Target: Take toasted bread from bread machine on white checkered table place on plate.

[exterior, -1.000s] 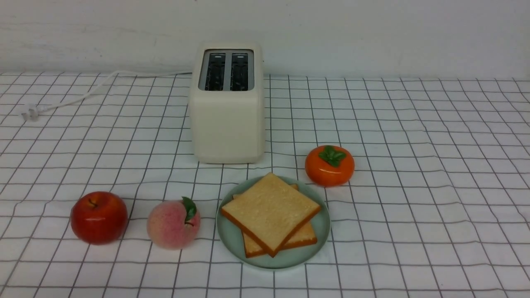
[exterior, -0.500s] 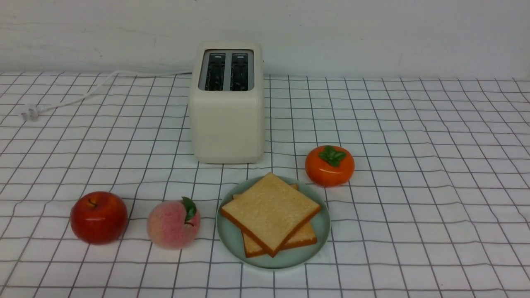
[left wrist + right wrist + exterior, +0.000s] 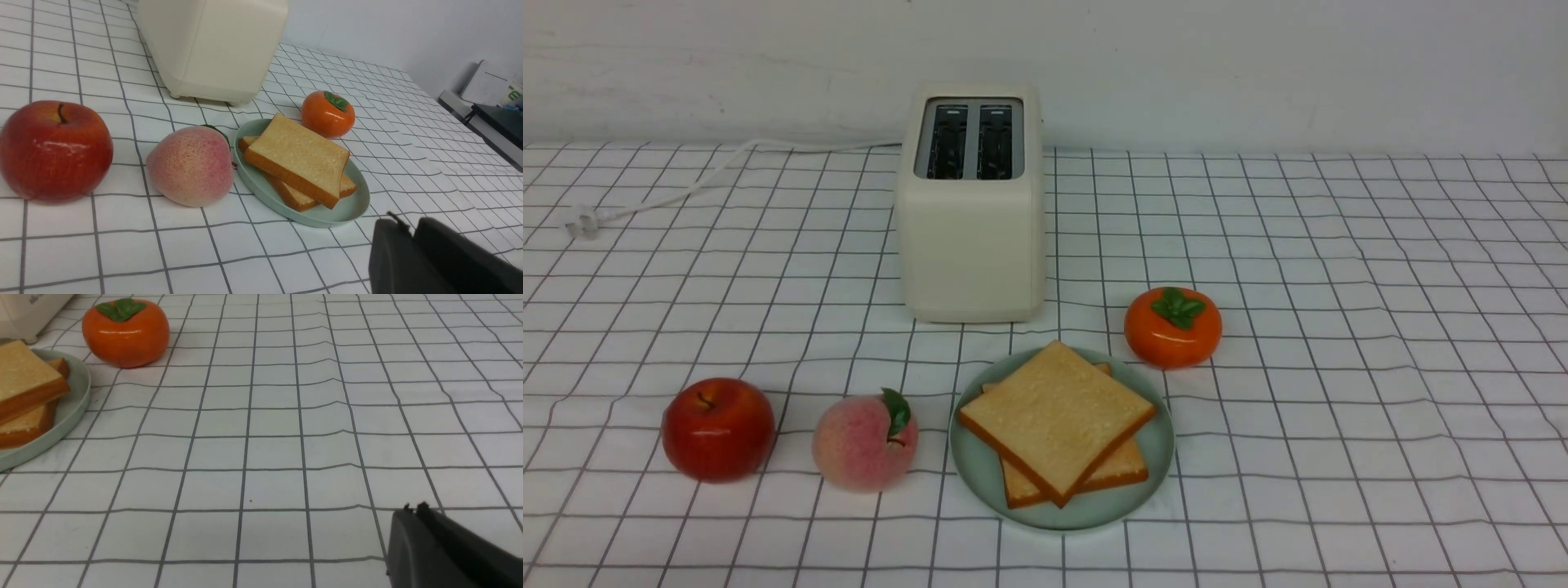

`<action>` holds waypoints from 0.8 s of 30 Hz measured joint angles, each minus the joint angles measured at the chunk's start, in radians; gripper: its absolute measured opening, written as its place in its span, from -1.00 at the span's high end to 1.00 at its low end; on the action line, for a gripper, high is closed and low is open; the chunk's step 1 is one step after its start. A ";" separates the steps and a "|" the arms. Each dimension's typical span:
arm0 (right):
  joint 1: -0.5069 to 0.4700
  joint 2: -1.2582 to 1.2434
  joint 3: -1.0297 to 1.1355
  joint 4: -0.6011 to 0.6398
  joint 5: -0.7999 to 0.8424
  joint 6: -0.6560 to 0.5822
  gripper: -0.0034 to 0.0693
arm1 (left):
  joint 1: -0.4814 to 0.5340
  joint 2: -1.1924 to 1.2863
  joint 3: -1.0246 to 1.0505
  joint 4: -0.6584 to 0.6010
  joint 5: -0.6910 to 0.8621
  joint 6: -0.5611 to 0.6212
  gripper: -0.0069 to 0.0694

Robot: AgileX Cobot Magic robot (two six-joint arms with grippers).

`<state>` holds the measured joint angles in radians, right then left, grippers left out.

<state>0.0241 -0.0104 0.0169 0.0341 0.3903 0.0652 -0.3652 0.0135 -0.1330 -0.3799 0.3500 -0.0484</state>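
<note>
Toasted bread [image 3: 1058, 412] stacked on the plate [image 3: 974, 465].
Both grippers, left [image 3: 408, 232] and right [image 3: 413, 512], have jaws pressed together, holding nothing.

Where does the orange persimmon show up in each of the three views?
Front view: persimmon right of centre, beyond the plate, right of the bread machine.
Left wrist view: persimmon upper middle, behind the plate.
Right wrist view: persimmon top left, beside the plate.
Shared landmark: the plate's rim.
</note>
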 joint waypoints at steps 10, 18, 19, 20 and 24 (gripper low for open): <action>0.000 0.000 0.000 0.000 0.000 0.000 0.89 | 0.011 0.000 0.000 0.110 -0.078 -0.003 0.67; 0.000 0.000 0.000 0.001 0.000 0.000 0.86 | 0.230 -0.024 0.039 0.217 -0.119 -0.015 0.85; 0.000 0.000 0.000 0.001 0.000 0.000 0.86 | 0.257 -0.024 0.065 0.220 -0.118 -0.017 0.85; 0.000 0.000 0.000 0.001 0.000 0.000 0.86 | 0.273 -0.024 0.085 0.220 -0.118 -0.020 0.85; 0.000 0.000 0.000 0.001 0.000 0.000 0.86 | 0.305 -0.024 0.154 0.220 -0.093 -0.061 0.85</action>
<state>0.0241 -0.0104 0.0169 0.0351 0.3903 0.0652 -0.0601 -0.0104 0.0206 -0.1595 0.2571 -0.1089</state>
